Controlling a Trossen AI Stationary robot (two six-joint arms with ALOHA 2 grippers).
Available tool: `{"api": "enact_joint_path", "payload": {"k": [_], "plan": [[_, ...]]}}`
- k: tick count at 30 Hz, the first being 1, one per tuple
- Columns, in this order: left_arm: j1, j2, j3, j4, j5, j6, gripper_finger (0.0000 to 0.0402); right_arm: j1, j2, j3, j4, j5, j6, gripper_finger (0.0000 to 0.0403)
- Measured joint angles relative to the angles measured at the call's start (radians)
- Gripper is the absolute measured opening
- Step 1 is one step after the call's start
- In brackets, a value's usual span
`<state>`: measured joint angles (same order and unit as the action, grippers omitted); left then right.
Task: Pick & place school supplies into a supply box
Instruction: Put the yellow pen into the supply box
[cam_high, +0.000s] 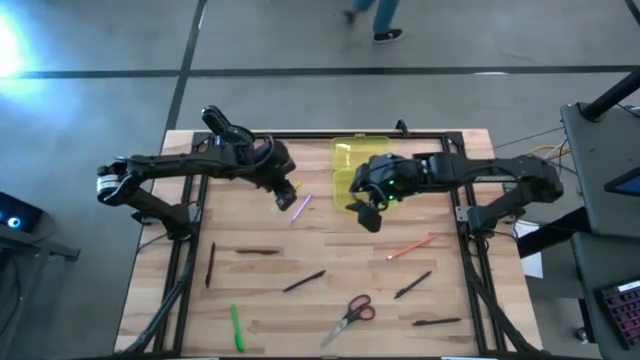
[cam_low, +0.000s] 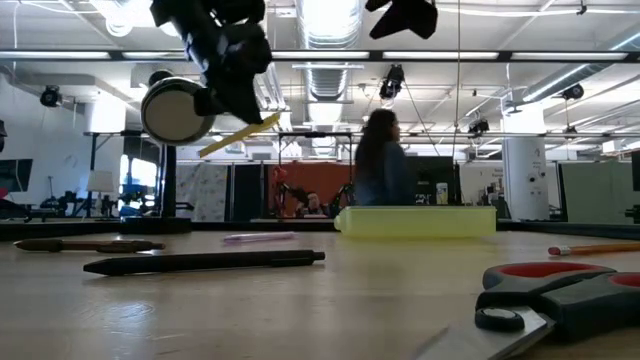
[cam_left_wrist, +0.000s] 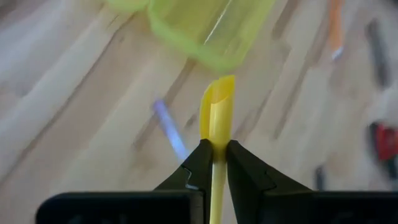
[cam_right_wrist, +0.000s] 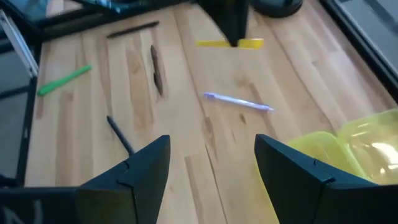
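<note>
The left gripper (cam_high: 284, 193) hung above the table (cam_high: 260, 300), pinching 1 yellow pencil (cam_left_wrist: 217, 112) crosswise. The supply box (cam_high: 352, 176) lay to its right, lid open, with the pencil's long axis pointing roughly toward it. The right gripper (cam_high: 366, 214) waited, half open, just beside the box.

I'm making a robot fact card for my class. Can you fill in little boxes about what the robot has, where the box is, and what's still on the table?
left gripper: shut on the yellow pencil, lifted above the table
right gripper: open, empty, over the supply box
supply box: lid open, at the table's far middle
purple pen: lying beside the box
still lying out: orange pencil, green pen, scissors, several black pens
</note>
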<state>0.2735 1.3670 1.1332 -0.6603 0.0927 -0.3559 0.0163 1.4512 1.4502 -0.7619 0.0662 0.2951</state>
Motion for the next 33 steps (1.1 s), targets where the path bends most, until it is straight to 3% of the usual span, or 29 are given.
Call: {"api": "enact_joint_path", "payload": {"k": [10,15,22,33], "plan": [[-0.003,0.0,-0.001,0.284,0.024,-0.222,0.0002,-0.003,0.04,0.0,0.19,0.024,0.04,0.0226],[-0.003,0.0,-0.002,0.416,0.008,-0.338,0.0001,-0.004,0.042,0.0,0.187,0.171,0.093,0.0226],[-0.003,0.0,-0.01,0.406,0.006,-0.338,0.0001,-0.008,0.031,-0.005,0.099,0.189,0.175,0.0226],[-0.003,0.0,-0.01,0.282,-0.006,-0.213,0.0,-0.008,0.02,-0.026,0.092,0.192,0.225,0.0226]]}}
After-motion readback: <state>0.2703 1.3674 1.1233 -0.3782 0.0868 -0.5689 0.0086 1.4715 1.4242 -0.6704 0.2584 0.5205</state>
